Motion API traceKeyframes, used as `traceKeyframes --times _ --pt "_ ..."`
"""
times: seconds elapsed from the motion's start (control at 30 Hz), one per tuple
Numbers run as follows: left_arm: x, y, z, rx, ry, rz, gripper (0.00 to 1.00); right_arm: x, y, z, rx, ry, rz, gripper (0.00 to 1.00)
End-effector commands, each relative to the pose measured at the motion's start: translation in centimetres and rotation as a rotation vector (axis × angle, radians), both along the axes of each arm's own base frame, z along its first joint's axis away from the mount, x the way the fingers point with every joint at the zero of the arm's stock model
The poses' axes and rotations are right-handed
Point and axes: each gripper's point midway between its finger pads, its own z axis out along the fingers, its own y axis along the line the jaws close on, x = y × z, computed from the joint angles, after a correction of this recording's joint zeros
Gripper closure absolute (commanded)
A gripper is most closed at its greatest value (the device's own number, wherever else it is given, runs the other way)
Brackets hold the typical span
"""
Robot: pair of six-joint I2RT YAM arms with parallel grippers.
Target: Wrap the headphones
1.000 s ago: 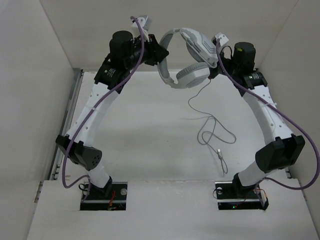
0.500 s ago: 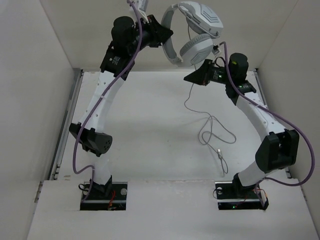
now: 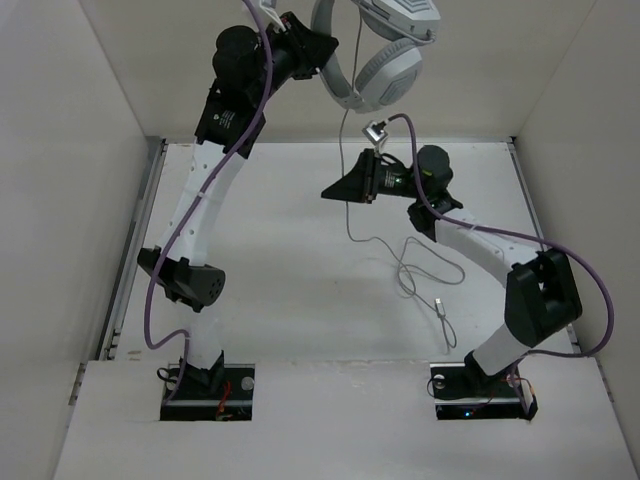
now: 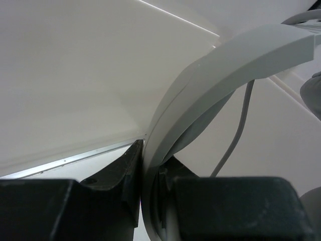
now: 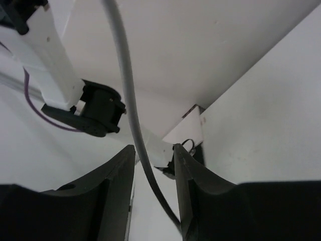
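Black jaws of the left gripper point(image 3: 310, 48) stay clamped on the headband point(image 4: 200, 95) of the headphones point(image 3: 385, 72), which it has lifted higher, above the far edge of the table point(image 3: 250, 300). To the right, the right gripper point(image 3: 335, 190) has let go of the earcup point(image 3: 405, 15) and moved across to the hanging cable point(image 3: 350, 150). Its jaws now stand apart, the cable running loose between them. The cable looks ready to be caught and wound; its plug point(image 3: 441, 305) still lies on the table.
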Motion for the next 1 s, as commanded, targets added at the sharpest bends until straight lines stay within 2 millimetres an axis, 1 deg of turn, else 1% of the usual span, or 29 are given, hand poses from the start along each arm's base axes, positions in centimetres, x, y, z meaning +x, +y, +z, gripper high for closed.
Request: traceKeyframes --times 0.0,0.1,0.27,0.4,0.43,0.5,0.6,0.63,0.8,0.87,0.97 --pt "-2.8 3.6 8.3 -0.148 -0.183 0.081 0.98 -2.6 1.4 1.0 0.059 -0.033 0.086 0.57" --pt "-1.4 5.7 8.4 -0.13 -0.201 0.177 0.98 -4.4 2.0 0.0 0.044 -0.028 0.132 0.58" --pt "1.5 10.0 8.2 -0.114 -0.213 0.356 0.98 -6.2 1.7 -1.5 0.01 -0.018 0.144 0.59" --pt "3.2 12.8 7.5 -0.102 -0.201 0.499 0.98 -6.6 1.6 -2.7 -0.036 -0.026 0.141 0.63" --pt "3.5 13.1 7.3 -0.101 -0.194 0.518 0.98 -6.5 1.6 -3.1 -0.051 -0.026 0.141 0.65" --pt "3.9 13.6 7.0 -0.094 -0.186 0.549 0.98 -6.4 1.7 -3.4 -0.076 -0.041 0.139 0.74" --pt "4.3 14.0 6.6 -0.077 -0.186 0.581 0.98 -6.2 1.5 -3.1 -0.083 -0.063 0.145 0.85" --pt "4.4 14.3 6.6 -0.076 -0.187 0.597 0.98 -6.2 1.5 -3.0 -0.086 -0.066 0.15 0.87" --pt "4.9 14.5 6.1 -0.068 -0.179 0.646 0.98 -6.2 1.8 -2.9 -0.095 -0.068 0.168 0.87" --pt "5.1 14.8 5.8 -0.048 -0.181 0.681 0.99 -6.7 2.2 -2.5 -0.099 -0.09 0.192 0.88" --pt "5.7 15.0 4.7 -0.014 -0.165 0.728 0.99 -6.6 2.7 -2.4 -0.131 -0.103 0.2 0.89"
